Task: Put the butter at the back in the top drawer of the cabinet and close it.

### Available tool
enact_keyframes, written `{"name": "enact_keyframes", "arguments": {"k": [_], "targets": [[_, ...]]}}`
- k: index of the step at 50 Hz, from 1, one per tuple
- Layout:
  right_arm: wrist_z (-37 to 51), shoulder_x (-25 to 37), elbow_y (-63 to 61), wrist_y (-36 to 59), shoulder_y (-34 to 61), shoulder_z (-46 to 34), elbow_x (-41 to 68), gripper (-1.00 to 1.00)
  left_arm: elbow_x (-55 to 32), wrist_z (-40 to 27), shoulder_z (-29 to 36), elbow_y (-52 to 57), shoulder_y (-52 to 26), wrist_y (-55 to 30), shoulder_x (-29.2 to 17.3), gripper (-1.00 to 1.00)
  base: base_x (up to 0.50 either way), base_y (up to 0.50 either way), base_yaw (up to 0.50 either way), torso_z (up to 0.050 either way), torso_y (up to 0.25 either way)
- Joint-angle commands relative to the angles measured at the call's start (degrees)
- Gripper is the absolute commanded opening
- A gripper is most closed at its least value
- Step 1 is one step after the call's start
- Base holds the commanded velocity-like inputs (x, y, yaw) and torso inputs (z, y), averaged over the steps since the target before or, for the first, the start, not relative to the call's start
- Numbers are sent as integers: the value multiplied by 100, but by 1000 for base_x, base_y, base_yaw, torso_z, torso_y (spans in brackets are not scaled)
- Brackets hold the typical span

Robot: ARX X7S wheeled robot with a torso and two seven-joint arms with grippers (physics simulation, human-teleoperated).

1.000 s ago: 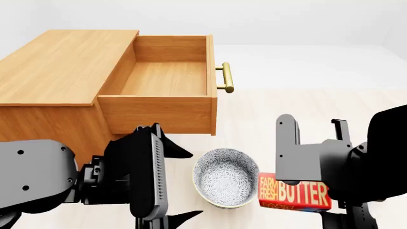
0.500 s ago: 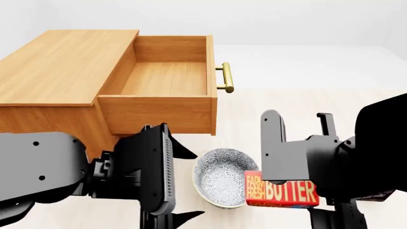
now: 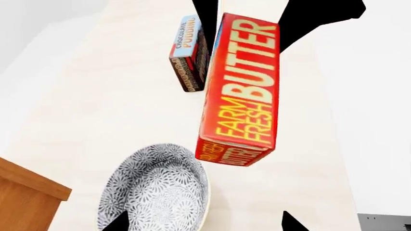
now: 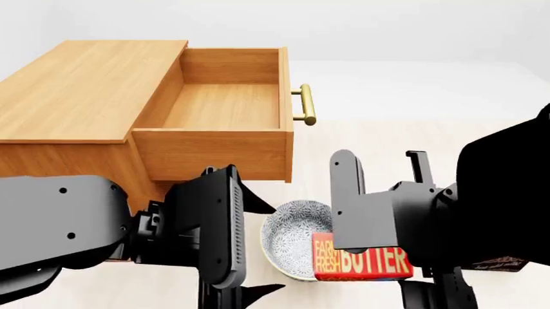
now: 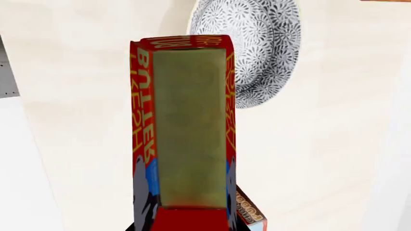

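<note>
Three views are taken in turn. Left wrist view: the butter (image 3: pixel 244 86) is seen lifted clear of the floor, long axis running away from the lens, with dark finger shapes at its far end where it is gripped; the bowl (image 3: pixel 157 190) sits just beside its near end at about 7 o'clock, and the chocolate pudding box (image 3: pixel 188 53) stands at about 10 o'clock of the butter, near but apart. A corner of the cabinet (image 3: pixel 26 195) is caught at the frame edge. Only dark tips of the left gripper are caught at the bottom frame edge in this view. Head view: the top drawer (image 4: pixel 225 106) is pulled fully out and nothing is seen in it, so a drop-in from above is allowed; its handle (image 4: pixel 306 104) faces 3 o'clock. The right gripper (image 4: pixel 378 257) is clamped on the butter, which is held at 5 o'clock of the drawer, overlapping the bowl rim from this angle. The left gripper (image 4: pixel 221 257) hangs beside the bowl at 9 o'clock with nothing between its jaws, which are spread. Right wrist view: the butter (image 5: pixel 189 139) is seen lengthwise, sticking out past the fingers, pinched by its two long sides, presumably so the box stays level for lowering. Judgement: carry stage, drawer not yet reached, closing not yet done.
</note>
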Motion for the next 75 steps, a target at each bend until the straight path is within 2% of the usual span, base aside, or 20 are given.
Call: {"name": "enact_keyframes", "arguments": {"k": [1,75], "targets": [[123,-104,26,-79,104,93,-66,-100,76,15,25,-14,51,26,96,100,0,0,0,0,0],[154,-186,35,-254,45,137,-85,-100,441,41,102,-430,554,399,704,100,0,0,0,0,1]]}}
